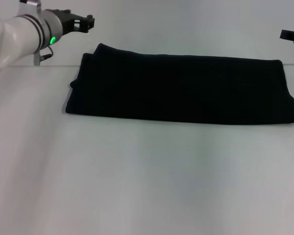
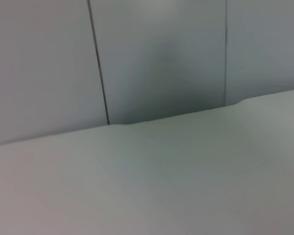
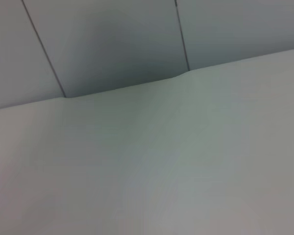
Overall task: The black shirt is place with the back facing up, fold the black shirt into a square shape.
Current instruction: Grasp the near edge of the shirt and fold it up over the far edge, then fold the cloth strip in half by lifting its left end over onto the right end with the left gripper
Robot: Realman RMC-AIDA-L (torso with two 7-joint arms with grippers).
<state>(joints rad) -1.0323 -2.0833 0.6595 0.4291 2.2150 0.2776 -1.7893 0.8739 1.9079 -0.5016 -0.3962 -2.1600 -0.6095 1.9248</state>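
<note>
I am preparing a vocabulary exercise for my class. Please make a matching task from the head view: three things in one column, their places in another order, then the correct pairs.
Things:
1. black shirt
2. left gripper
3. right gripper

Places:
A. right edge of the view, beyond the shirt's far right corner
B. lying folded into a long band on the white table
C. upper left, beyond the shirt's far left corner

Pairs: 1-B, 2-C, 3-A

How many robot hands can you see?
2. The left gripper is up beyond the black shirt's left corner; the right gripper just pokes in at the right edge, mostly cut off.
</note>
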